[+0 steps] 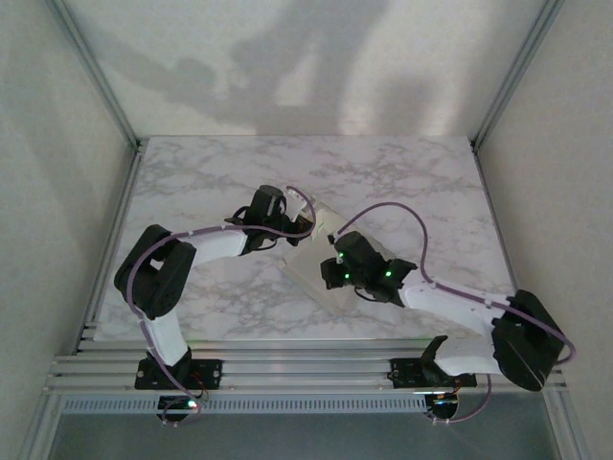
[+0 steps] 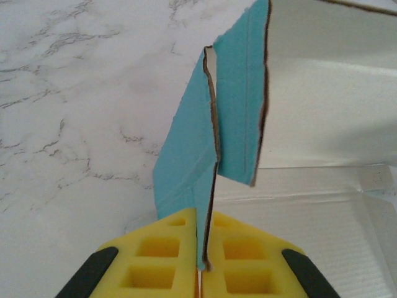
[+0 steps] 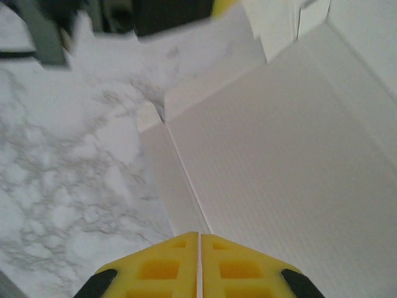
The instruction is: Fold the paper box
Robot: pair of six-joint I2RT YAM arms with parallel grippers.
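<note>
Left pincer [image 2: 203, 245]: clenched on the lower edge of a turquoise flap [image 2: 186, 161] of the paper box [image 2: 322, 105] — the flap stands upright. Right pincer [image 3: 198, 254]: pads pressed together, gripping nothing, over the box's off-white inside. The box lies mid-table [image 1: 431, 182] — between my arms.

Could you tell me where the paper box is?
Top view: the paper box lies centrally on the table; the left gripper pinches its turquoise flap.
</note>
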